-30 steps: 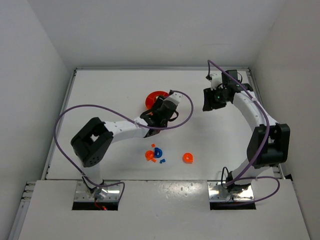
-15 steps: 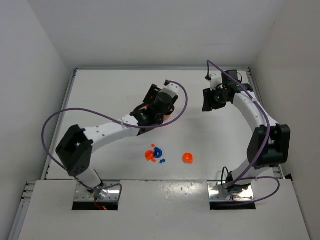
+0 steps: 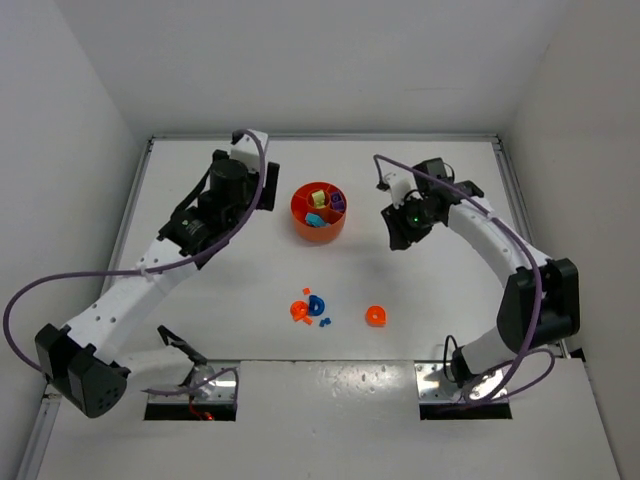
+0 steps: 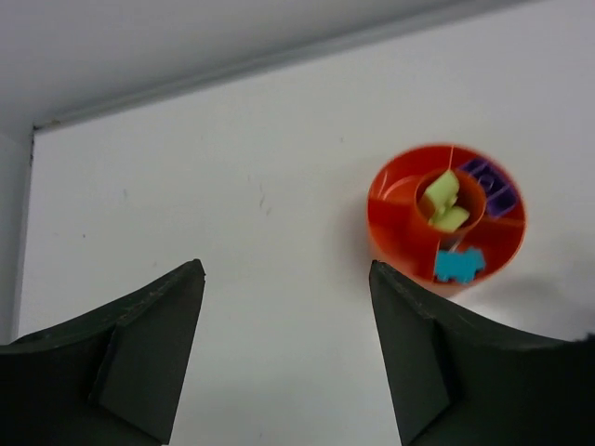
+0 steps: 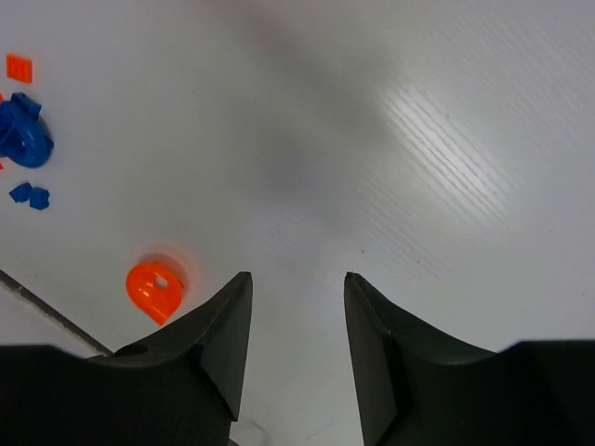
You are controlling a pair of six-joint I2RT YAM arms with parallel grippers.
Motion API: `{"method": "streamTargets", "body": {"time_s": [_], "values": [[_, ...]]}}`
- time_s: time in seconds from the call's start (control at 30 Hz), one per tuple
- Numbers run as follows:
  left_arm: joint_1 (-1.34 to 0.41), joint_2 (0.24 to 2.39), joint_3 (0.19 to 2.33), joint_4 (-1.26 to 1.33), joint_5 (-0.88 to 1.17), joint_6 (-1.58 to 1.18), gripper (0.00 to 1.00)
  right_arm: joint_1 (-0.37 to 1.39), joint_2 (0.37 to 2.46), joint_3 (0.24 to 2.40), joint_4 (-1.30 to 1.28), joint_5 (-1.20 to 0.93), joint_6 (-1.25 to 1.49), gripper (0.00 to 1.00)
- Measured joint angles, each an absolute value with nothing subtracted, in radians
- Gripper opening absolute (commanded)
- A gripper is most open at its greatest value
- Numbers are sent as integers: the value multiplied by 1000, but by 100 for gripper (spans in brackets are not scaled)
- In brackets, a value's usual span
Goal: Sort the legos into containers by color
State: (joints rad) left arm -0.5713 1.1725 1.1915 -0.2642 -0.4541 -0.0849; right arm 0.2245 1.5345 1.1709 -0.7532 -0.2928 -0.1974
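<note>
The left gripper (image 3: 264, 190) hovers just left of the orange dish (image 3: 300, 222), clear of it. Its jaws are spread wide with only bare table (image 4: 279, 232) between them.

The dish's middle compartment holds lime green bricks (image 4: 444, 200). One outer compartment holds purple bricks (image 4: 490, 184), and another holds a cyan brick (image 4: 459, 265).

Nearer the arm bases than the dish, and well apart from it, loose legos lie clustered. A round orange piece (image 3: 299, 312) touches a round blue piece (image 3: 317, 305). A small orange tile (image 3: 306, 291) lies on the cluster's dish side and tiny blue bricks (image 3: 325, 321) on its base side.

A second round orange piece (image 3: 376, 317) lies alone, right of that cluster.

The right gripper (image 3: 398, 228) hangs right of the dish, apart from it. Its fingers (image 5: 223, 334) are parted and empty.
</note>
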Motion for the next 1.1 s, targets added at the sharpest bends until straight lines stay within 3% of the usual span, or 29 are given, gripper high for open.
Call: {"method": "streamTargets", "body": {"time_s": [0.1, 0.27, 0.47, 0.7, 0.9, 1.1], "values": [[-502, 1171, 1132, -333, -361, -91, 79, 314, 1532, 1157, -755, -263, -216, 44], [-348, 1164, 1102, -433, -238, -96, 99, 482, 1528, 1084, -783, -220, -268, 46], [-202, 1116, 1078, -476, -70, -95, 100, 557, 1510, 1019, -830, -178, -317, 49], [-148, 1094, 1021, -500, 67, -89, 100, 654, 1490, 1013, -820, -190, -310, 49], [-56, 1081, 1009, -521, 125, -83, 100, 819, 1595, 1090, -772, -193, -303, 49], [76, 1079, 1007, -551, 321, -29, 100, 900, 1678, 1183, -741, -180, -370, 49]]}}
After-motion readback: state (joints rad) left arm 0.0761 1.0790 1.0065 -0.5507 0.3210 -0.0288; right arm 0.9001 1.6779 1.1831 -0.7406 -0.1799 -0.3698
